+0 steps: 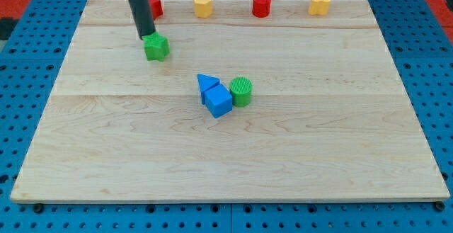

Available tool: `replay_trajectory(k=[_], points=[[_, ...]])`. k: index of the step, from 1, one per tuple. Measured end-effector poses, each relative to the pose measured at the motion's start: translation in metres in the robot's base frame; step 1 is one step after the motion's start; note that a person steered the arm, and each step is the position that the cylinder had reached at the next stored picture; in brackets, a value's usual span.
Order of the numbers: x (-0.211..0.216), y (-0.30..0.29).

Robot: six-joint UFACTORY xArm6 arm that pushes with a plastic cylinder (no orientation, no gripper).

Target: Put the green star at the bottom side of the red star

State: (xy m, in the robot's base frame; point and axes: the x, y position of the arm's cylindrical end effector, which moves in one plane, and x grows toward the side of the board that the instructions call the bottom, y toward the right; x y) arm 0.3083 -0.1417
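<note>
The green star (156, 47) lies on the wooden board near the view's top left. My tip (146, 35) stands right at the star's upper left edge, touching or nearly touching it. The dark rod runs up from there and covers most of a red block (155, 6) at the board's top edge, just above the green star; only its right side shows, so its star shape is hard to confirm.
Along the top edge stand a yellow block (203, 4), a red cylinder (262, 4) and another yellow block (320, 3). Near the middle a blue triangle (207, 83), a blue cube (219, 101) and a green cylinder (241, 91) sit clustered together.
</note>
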Motion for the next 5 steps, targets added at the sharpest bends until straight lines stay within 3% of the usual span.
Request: replay_trajectory(k=[1, 2, 5], points=[[-0.001, -0.010], [-0.014, 0.020], [0.003, 0.075]])
